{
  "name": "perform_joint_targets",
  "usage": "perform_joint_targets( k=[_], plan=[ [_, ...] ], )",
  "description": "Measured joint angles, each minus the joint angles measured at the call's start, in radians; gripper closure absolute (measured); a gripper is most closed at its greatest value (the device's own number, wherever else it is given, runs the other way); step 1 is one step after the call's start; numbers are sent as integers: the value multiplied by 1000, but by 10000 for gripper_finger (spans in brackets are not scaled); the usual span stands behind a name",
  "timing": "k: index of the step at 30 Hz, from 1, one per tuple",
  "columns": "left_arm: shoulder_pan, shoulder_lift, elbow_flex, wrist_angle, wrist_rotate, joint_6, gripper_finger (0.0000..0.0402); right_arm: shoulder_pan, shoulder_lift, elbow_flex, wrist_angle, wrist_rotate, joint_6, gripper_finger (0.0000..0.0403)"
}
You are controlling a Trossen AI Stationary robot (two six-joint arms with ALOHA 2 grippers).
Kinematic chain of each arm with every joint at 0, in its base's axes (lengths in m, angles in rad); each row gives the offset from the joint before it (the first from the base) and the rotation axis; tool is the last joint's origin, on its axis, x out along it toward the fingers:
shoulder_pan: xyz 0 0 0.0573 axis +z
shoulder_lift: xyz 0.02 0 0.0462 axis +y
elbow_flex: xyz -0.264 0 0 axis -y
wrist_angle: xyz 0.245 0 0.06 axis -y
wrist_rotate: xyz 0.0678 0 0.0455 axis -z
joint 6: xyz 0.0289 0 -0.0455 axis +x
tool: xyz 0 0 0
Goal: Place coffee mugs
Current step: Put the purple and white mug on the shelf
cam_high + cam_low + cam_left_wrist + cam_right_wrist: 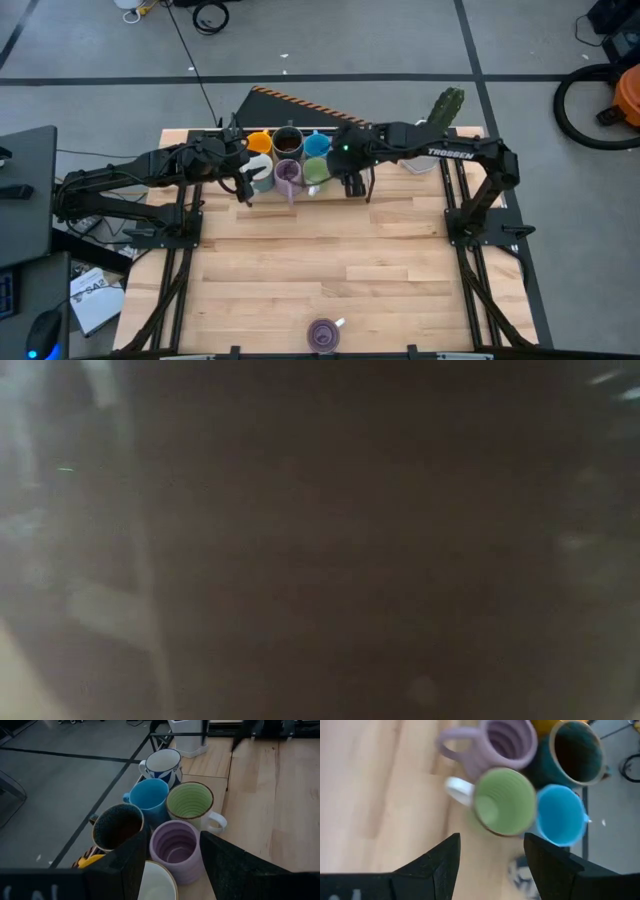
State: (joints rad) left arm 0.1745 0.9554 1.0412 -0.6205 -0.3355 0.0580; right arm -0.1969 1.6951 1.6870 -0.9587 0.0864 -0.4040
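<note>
Several mugs stand bunched at the table's far edge: orange [258,142], dark brown [288,140], blue [318,143], white [262,172], purple [288,175] and green [317,168]. A white mug with blue pattern [162,765] stands beside the green one, under my right arm. A second purple mug [323,335] sits alone at the near edge. My left gripper [247,183] is open over the mugs. My right gripper [491,840] is open above the patterned mug [520,870], just short of the green mug [502,802]. My left gripper is open with nothing between its fingers, coming from above and from the table's left. I cannot tell whether either finger [127,865] touches a mug.
A white pot with a green cactus [445,105] stands at the far right corner. A striped dark panel [300,105] lies behind the mugs. Bare wooden tabletop [330,260] stretches from the cluster to the near edge. The low view is dark and shows nothing I can make out.
</note>
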Motion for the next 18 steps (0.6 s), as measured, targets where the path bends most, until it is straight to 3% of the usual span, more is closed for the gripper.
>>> perform_joint_targets(
  k=[12, 18],
  plan=[
    [0, 0, 0, -15, 2, -22, 210, 194, 0, 0, 5, 1, 169, 178],
    [0, 0, 0, -18, 91, -22, 210, 292, 1, 0, 43, -6, 320, 178]
  ],
)
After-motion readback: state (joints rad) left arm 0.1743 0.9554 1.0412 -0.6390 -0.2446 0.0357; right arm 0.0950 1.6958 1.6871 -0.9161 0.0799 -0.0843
